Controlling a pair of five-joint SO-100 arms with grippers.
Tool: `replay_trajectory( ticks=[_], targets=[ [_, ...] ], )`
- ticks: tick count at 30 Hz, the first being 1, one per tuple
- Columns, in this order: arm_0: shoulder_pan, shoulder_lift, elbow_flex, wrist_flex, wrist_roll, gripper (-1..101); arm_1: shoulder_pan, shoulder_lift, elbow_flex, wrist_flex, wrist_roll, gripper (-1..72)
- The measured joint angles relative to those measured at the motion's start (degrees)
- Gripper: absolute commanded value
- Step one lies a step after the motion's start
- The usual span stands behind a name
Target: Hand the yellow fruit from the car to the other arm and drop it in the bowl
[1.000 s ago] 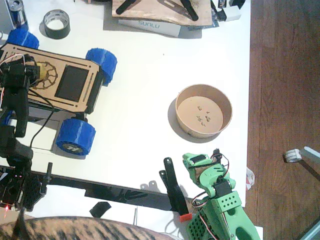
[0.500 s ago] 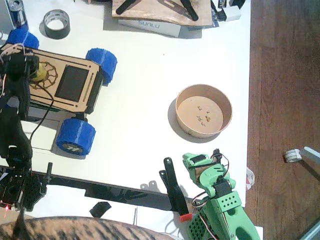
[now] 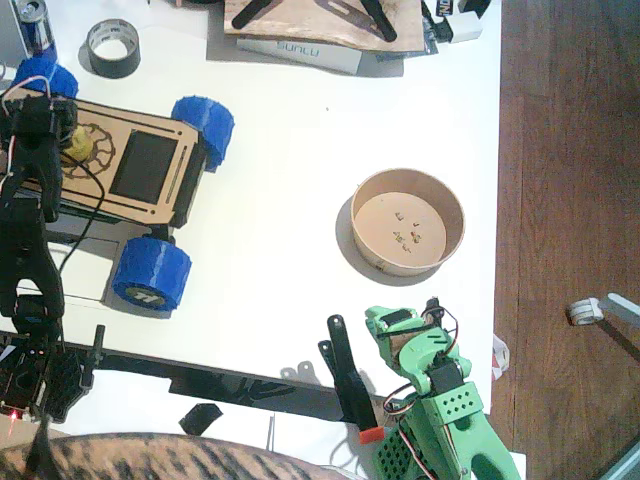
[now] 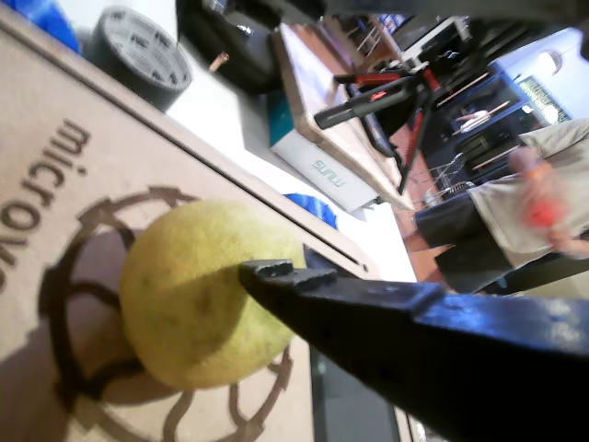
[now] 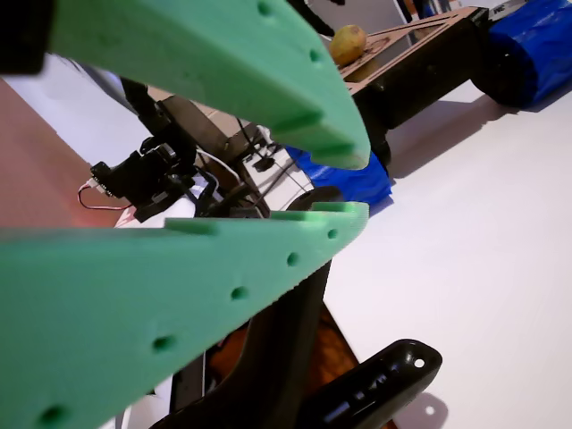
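Fixed view, from above: a white table. The black left arm reaches up the left edge, and its gripper sits over the near-left end of the car, a flat wooden chassis with blue wheels. The yellow fruit lies on the car's circular pattern, just right of the gripper and touching or nearly touching it. From here it is unclear how far the jaws are spread. The bowl stands well to the right of that gripper, holding only crumbs. The other arm, bright green, rests at the bottom edge, its gripper pointing up the table, just below the bowl.

In a wrist view, the yellow fruit rests on the car, on the circular cut-out. One black fingertip touches the fruit's right side; the second finger shows at the top edge, well apart from the first, so the jaws are wide open.

In another wrist view, two green fingers stand apart at the tips with nothing between them. Far beyond them, the yellow fruit sits on the car.
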Motion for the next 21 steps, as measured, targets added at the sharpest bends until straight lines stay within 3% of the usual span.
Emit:
replay_trajectory(
  ticks=[7, 21],
  targets=[
    [0.0, -2.81, -1.32, -1.14, 4.39, 37, 0.0, 0.0, 0.0, 0.0, 0.0, -0.1],
    [3.08, -3.52, -2.29, 2.02, 4.83, 36, 0.0, 0.0, 0.0, 0.0, 0.0, -0.1]
  ],
)
